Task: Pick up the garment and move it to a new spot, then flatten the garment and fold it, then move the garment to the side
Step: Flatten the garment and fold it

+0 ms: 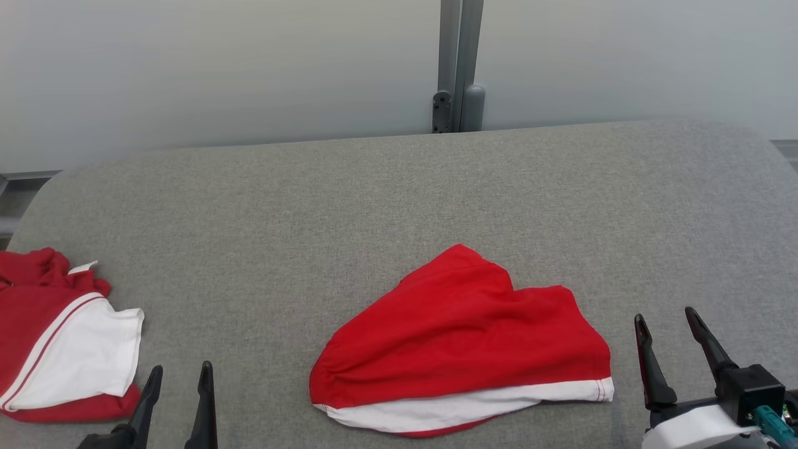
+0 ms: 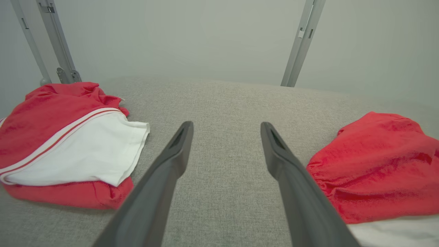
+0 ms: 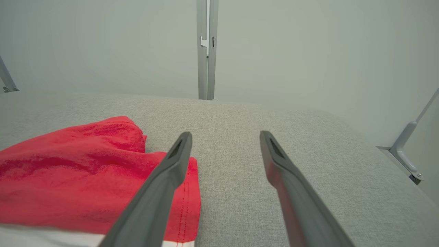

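Left gripper [image 1: 181, 366] and right gripper [image 1: 664, 314]: jaws stood wide, empty. Red shirt [image 1: 461, 337] lay bunched, unlifted; pickup likely needed an edge pinch

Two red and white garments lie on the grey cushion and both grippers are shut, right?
Not quite: both are open. The wrist views show the left gripper and the right gripper with fingers spread, holding nothing. The middle garment and the left garment do lie on the grey cushion.

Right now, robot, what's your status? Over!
Left gripper, right gripper: open, empty. Red shirt heaped between them, untouched. Second red-and-white shirt at far left, out of the way.
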Robot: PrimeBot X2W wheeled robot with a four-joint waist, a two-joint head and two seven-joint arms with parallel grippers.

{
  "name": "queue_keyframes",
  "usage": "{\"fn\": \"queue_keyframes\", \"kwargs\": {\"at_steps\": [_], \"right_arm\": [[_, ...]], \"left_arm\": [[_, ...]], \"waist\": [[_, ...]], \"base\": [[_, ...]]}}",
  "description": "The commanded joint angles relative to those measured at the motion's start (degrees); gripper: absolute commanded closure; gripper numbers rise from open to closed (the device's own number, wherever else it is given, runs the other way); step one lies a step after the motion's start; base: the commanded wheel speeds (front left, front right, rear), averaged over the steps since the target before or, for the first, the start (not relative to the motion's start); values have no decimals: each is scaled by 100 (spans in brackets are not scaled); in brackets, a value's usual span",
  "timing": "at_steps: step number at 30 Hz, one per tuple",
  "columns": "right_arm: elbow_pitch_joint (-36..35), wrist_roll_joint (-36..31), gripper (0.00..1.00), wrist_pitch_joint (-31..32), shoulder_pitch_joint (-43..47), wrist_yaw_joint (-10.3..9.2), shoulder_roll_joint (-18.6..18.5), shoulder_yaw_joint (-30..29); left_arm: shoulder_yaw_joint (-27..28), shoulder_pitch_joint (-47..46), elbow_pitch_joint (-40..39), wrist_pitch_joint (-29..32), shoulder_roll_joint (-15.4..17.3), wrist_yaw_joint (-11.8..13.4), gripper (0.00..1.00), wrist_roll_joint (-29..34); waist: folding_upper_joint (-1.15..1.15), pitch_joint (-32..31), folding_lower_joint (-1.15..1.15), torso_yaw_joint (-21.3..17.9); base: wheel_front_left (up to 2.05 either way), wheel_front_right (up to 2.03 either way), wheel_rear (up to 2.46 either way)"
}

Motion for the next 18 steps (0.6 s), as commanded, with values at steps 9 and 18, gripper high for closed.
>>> {"fn": "queue_keyframes", "kwargs": {"at_steps": [9,18], "right_arm": [[231,408,0,275,-212,0,-1077,932],[475,1425,0,1539,-169,-1,-1708,2022]], "left_arm": [[-794,-119,-77,382,587,-16,0,-693],[-1832,-161,-348,1986,992,-15,0,-1673]], "waist": [[0,26,0,-121],[0,313,0,-161]], "base": [[0,0,0],[0,0,0]]}}
